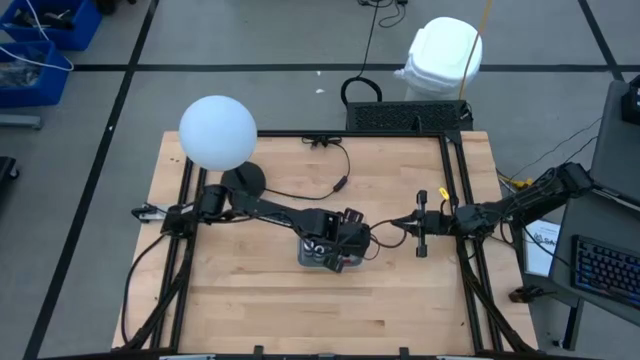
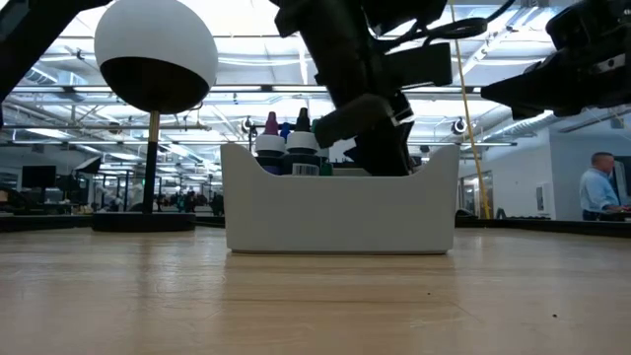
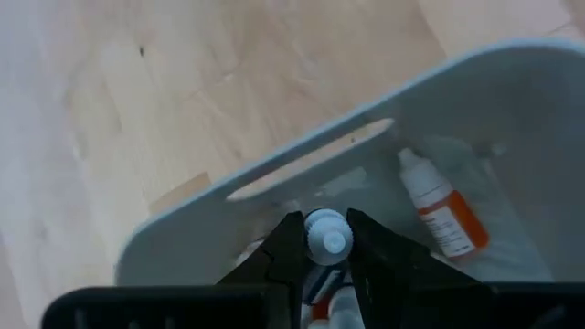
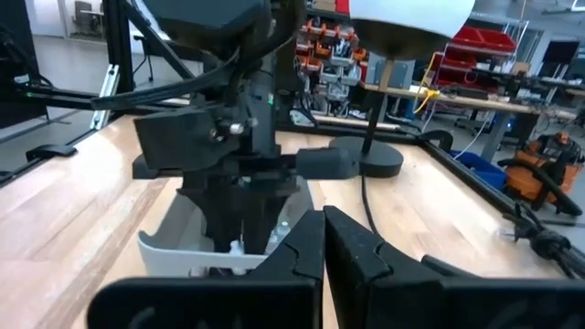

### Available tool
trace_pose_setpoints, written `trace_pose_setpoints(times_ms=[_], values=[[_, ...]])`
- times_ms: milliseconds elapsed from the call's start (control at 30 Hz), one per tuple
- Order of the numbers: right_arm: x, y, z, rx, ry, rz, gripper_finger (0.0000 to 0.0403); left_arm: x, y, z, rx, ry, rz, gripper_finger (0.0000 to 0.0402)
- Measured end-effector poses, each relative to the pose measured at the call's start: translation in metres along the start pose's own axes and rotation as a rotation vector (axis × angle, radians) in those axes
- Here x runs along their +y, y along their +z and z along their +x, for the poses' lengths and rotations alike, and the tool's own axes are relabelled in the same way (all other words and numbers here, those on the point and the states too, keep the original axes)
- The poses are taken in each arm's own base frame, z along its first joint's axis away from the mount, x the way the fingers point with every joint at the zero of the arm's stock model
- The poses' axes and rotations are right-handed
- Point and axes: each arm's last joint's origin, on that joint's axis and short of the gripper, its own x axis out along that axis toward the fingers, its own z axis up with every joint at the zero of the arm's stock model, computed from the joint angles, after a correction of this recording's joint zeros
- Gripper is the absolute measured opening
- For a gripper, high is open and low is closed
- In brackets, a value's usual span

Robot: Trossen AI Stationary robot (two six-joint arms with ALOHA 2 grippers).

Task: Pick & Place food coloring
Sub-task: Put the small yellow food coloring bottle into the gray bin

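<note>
The tray's (image 2: 340,212) wall hides the bottles' (image 2: 286,148) bodies and the left tool's (image 3: 325,239) tips.

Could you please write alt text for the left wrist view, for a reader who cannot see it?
The left hand grips a small white-capped bottle between its dark fingers, inside a pale grey tray. An orange-bodied bottle lies on the tray floor, with the wooden table beyond.

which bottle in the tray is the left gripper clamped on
The white-capped bottle between the left gripper; the orange-labelled bottle lies loose on the tray floor.
</note>
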Motion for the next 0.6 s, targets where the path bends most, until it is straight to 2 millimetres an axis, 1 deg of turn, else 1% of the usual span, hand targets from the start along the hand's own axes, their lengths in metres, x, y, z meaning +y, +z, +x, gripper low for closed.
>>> trace_pose_setpoints(times_ms=[267,467,600], values=[[0.0004,-0.0013,0.0006,0.012,0.001,0.005,0.0,0.0011,0.0013,0.0001,-0.021,-0.009,-0.005,0.0072],[0.0004,-0.0013,0.0006,0.011,0.001,0.005,0.0,0.0022,0.0011,0.0005,-0.046,-0.063,0.001,0.0098],[0.0004,-0.0016,0.0006,0.014,0.002,0.003,0.0,0.0024,0.0013,0.0005,-0.051,-0.069,0.003,0.0116]])
